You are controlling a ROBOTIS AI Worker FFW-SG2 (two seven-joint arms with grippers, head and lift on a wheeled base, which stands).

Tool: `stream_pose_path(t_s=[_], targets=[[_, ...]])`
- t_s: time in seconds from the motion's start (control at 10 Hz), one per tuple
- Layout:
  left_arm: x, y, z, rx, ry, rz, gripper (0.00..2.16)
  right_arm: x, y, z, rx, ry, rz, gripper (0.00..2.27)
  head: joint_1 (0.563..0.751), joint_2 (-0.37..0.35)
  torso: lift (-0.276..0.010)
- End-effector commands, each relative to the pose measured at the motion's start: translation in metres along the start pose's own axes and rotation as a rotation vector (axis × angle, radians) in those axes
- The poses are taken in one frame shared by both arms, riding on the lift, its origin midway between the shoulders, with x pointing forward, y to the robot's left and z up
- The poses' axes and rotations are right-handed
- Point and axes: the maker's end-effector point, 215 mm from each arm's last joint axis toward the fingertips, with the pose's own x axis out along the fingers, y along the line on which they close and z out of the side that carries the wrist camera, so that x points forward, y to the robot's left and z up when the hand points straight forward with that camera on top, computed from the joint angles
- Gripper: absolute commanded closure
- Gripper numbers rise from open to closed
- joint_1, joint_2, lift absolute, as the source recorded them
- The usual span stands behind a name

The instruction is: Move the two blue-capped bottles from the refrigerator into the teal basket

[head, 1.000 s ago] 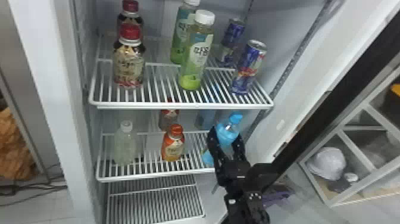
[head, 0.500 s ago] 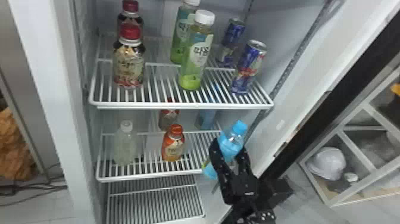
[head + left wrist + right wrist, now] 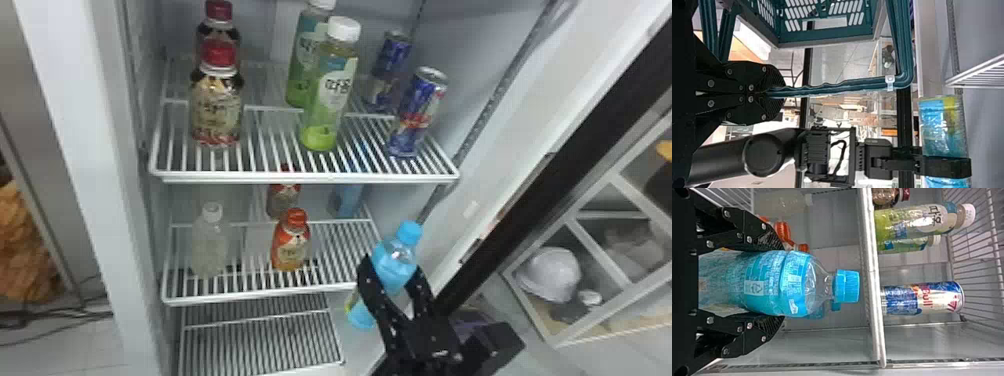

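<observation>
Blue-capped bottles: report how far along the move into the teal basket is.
Done: one bottle is off the middle shelf. In hand: the right claw grips it; the left claw holds the teal basket by its handle. Remaining: putting both in the basket; the second bottle is at the back of that shelf.

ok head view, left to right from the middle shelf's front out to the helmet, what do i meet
Clear bottle, orange bottle, blue-capped bottle in the right gripper, white helmet
</observation>
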Motion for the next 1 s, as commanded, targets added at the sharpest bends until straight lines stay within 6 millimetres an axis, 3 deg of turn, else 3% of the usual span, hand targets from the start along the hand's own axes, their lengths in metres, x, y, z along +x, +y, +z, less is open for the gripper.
stream_pose_path(t_s=[0.0,0.7,0.9], targets=[[0.000,0.000,-0.001,-0.001,0.000,0.000,1.18,-0.013,0.004,-0.006,-0.002,0.051,0.017,0.63,0.695,-0.350,-0.136],[-0.001,0.002,-0.003,-0.003,0.005,0.005,1.18,-0.055,0.047,-0.014,0.017,0.258,0.183,0.63,0.695,-0.350,-0.136],[-0.002,0.003,-0.003,-0.003,0.006,0.005,1.18,-0.067,0.056,-0.024,0.030,0.326,0.215,0.63,0.695,-0.350,-0.136]])
